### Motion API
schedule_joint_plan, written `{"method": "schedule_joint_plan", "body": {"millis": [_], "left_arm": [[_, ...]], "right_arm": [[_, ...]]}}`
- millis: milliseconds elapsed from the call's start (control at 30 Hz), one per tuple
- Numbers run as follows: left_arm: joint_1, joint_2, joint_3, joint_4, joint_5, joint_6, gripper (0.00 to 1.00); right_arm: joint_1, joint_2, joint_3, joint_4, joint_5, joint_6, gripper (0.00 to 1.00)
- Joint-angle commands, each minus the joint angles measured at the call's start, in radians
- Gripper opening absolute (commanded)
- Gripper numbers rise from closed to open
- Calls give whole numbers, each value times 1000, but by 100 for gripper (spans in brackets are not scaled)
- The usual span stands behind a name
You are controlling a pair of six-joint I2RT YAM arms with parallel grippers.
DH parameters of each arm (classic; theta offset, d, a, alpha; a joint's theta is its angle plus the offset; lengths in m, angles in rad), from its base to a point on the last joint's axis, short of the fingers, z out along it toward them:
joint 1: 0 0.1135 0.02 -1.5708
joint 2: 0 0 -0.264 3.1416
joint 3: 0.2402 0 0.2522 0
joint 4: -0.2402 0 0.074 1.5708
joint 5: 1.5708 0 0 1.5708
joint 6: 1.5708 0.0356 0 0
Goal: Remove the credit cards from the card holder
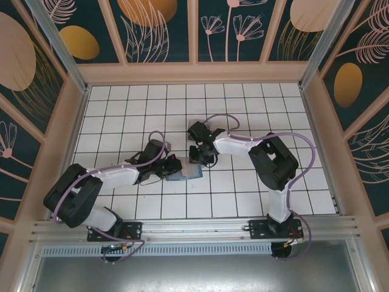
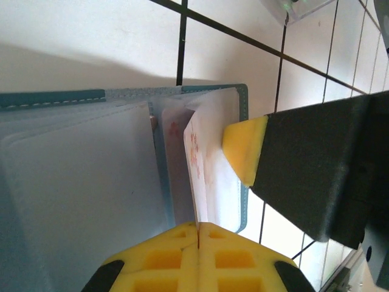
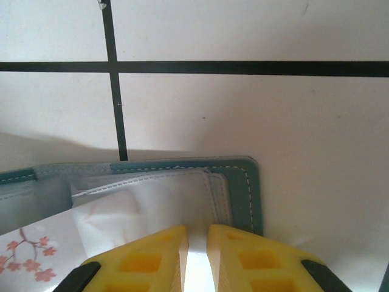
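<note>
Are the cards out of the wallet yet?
Not yet. Done: the card holder lies open. In hand: the left gripper pinches a blossom-print card that is tucked in the holder; the right gripper sits at the holder's corner, jaws slightly apart. Left: pulling the cards clear.

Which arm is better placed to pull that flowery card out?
Left: the left gripper is shut on the flowery card; the right gripper has its jaws slightly apart at the card holder.

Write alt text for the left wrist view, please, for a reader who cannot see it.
The left gripper, yellow pads shut, pinches a white, pink-blossomed card standing out of the teal card holder. The right gripper's yellow fingertip sits close beside it.
</note>
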Motion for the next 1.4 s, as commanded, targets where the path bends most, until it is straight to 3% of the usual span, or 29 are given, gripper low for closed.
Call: {"method": "schedule_joint_plan", "body": {"millis": [0,1200,1367], "left_arm": [[2,-41,14,-103,-22,77,0],[2,-166,119,-398,-122,217,0],[2,-181,193,-462,-163,296,0]], "right_arm": [[8,59,-37,-103,35,21,21],[5,-30,-45,-105,78,15,21],[2,-74,-26,-106,86,11,21]]}}
